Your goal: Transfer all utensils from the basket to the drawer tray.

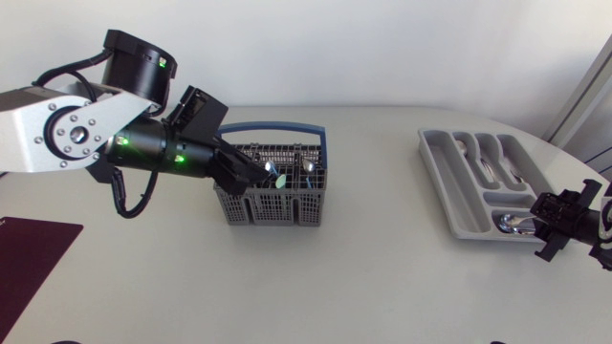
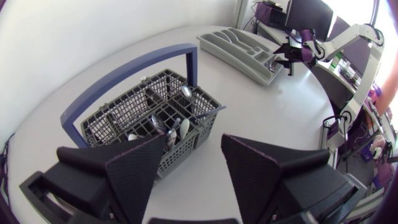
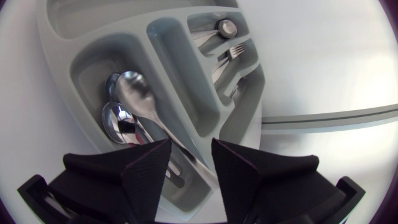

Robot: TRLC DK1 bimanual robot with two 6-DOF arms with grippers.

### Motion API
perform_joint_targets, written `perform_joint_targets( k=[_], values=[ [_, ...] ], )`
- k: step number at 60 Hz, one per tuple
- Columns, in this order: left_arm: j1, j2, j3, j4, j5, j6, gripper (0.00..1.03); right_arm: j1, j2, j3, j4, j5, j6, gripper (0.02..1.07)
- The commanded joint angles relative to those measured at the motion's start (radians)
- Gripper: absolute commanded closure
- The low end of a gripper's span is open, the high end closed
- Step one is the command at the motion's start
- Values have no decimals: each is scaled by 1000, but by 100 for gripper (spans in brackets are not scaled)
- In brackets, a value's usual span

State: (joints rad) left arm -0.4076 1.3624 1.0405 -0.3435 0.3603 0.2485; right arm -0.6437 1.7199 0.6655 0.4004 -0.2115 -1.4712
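At the table's middle, your basket point(image 1: 273, 207) holds the remaining utensils point(image 1: 308, 167) upright; the drawer tray point(image 1: 446, 180) lies well apart. Left gripper point(image 2: 193, 168) hovers wide above the basket, while the right gripper point(image 3: 191, 163), narrowly parted and gripping nothing, hangs over the tray's spoons point(image 3: 134, 93). Expect light, stiff, slippery steel, so pinch each across its flat stem.

Bright even light; soft shadows; spoons point(image 3: 134, 93) glinting.

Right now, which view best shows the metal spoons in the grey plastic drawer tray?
Right wrist view: the shiny metal spoons lie close up in the grey plastic drawer tray, just ahead of the right gripper. Head view: whole tray, spoons a small glint. Left wrist view: tray far off, contents unreadable.
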Motion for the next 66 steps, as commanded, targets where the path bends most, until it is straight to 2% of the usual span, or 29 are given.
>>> perform_joint_targets(
  k=[1, 8, 17, 32, 38, 50, 57, 66],
  values=[
    [10, 14, -22, -11, -9, 21, 39, -13, -3, 5, 14, 4, -35, 37],
    [12, 4, -23, -11, -24, 21, 39, -14, -51, -7, 14, 8, -18, 30],
    [21, 1, -25, -11, -34, 21, 39, -14, -151, -33, -6, 29, 15, 25],
    [35, 10, -19, -8, -58, 8, 39, 70, -381, -47, -258, 27, 196, 22],
    [46, 24, -10, -9, -63, -26, 39, 157, -467, -55, -379, 35, 282, 22],
    [67, 64, 33, -46, -60, -75, 40, 409, -606, -55, -563, 115, 473, 22],
    [84, 92, 50, -52, -54, -101, 41, 559, -654, -43, -630, 170, 574, 22],
    [115, 129, 67, -48, -27, -110, 49, 719, -678, -37, -666, 242, 663, 22]
  ],
)
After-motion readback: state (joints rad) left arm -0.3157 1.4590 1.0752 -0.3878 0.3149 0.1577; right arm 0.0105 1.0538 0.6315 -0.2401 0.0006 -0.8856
